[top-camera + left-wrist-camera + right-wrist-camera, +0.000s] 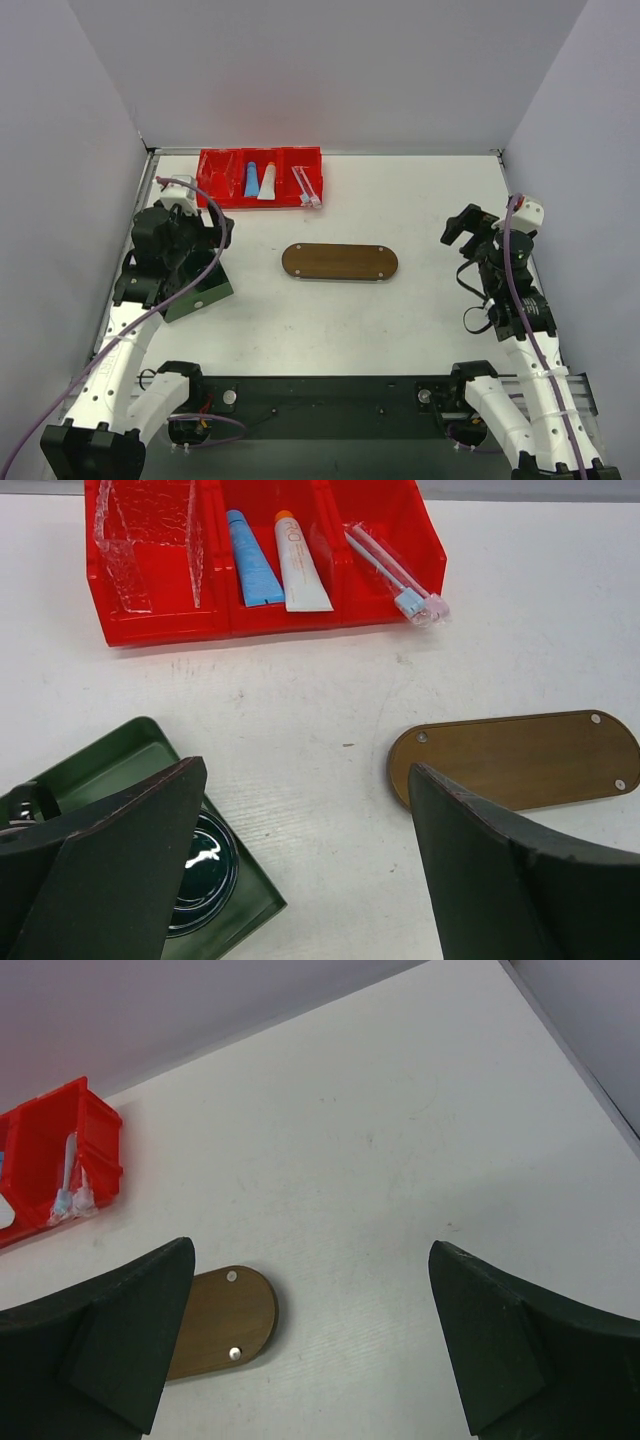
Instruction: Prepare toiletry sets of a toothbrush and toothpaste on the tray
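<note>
The dark wooden oval tray (340, 262) lies bare at the table's middle; it also shows in the left wrist view (520, 760) and the right wrist view (215, 1320). At the back left, the red bin's middle compartment holds a blue toothpaste tube (252, 180) (252, 570) and a white one (268, 182) (300, 565). Wrapped toothbrushes (308, 187) (395, 575) (68, 1185) lie in its right compartment, their heads sticking over the front wall. My left gripper (222, 232) (307, 770) hovers open left of the tray. My right gripper (462, 226) (310, 1248) hangs open to the tray's right, holding nothing.
The red three-compartment bin (215, 165) (150, 630) (40, 1140) stands against the back wall, with clear plastic wrap in its left compartment. A dark green box (200, 295) (130, 750) sits under my left arm. White walls close in the table on three sides.
</note>
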Motion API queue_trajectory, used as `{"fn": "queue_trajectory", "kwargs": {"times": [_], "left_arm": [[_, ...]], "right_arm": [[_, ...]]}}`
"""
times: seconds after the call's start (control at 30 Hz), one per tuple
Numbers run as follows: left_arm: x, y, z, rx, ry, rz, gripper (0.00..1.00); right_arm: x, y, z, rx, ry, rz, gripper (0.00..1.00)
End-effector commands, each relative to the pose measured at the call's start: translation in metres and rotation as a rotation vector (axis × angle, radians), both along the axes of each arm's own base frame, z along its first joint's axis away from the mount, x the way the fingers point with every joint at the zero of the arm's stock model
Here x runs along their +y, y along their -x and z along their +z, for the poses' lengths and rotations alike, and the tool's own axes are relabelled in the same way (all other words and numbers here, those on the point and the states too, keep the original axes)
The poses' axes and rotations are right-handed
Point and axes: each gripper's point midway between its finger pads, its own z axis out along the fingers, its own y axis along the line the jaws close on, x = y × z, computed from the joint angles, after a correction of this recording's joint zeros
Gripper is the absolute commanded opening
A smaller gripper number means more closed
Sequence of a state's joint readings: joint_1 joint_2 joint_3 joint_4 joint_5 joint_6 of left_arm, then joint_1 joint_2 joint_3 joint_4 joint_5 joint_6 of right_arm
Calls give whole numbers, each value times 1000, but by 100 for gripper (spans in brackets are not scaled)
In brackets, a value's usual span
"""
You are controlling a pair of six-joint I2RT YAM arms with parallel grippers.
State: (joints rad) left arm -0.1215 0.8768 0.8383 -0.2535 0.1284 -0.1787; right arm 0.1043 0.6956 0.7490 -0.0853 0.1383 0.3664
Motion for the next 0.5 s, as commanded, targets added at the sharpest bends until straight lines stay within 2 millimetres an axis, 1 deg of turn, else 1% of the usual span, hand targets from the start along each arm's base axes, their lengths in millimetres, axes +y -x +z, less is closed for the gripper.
{"fn": "queue_trajectory", "kwargs": {"times": [0.0, 0.03, 0.07, 0.1, 0.17, 0.2, 0.23, 0.27, 0.3, 0.33, 0.37, 0.4, 0.43, 0.47], "left_arm": [[15, -11, 30, -36, -71, 54, 92], [21, -9, 17, 23, -94, 83, 92], [24, -13, 3, 82, -108, 100, 87], [37, -11, -10, 149, -125, 171, 84], [41, -10, -31, 222, -120, 199, 79], [42, -9, -37, 242, -94, 224, 76], [45, -7, -49, 270, -78, 243, 75], [47, -5, -52, 280, -54, 267, 75], [53, -3, -56, 296, 9, 323, 75], [57, 2, -67, 323, 34, 360, 75], [61, 5, -67, 317, 63, 394, 75], [66, 9, -73, 330, 96, 447, 74], [78, 14, -77, 331, 84, 528, 73], [85, 20, -82, 339, 88, 584, 70]], "right_arm": [[8, 6, 24, -3, -6, 57, 93], [10, 7, 23, 10, -3, 67, 91], [11, 9, 19, 31, 0, 81, 89], [13, 10, 19, 35, 8, 95, 87], [17, 11, 16, 48, 21, 126, 86], [18, 11, 15, 56, 39, 141, 85], [23, 11, 14, 64, 39, 171, 85], [26, 11, 13, 75, 41, 184, 84], [27, 9, 12, 87, 53, 193, 83], [29, 9, 10, 96, 56, 203, 83], [31, 9, 8, 108, 60, 214, 82], [36, 7, 5, 125, 65, 234, 82], [38, 7, 3, 134, 73, 246, 81], [39, 7, 1, 145, 76, 253, 80]]}}
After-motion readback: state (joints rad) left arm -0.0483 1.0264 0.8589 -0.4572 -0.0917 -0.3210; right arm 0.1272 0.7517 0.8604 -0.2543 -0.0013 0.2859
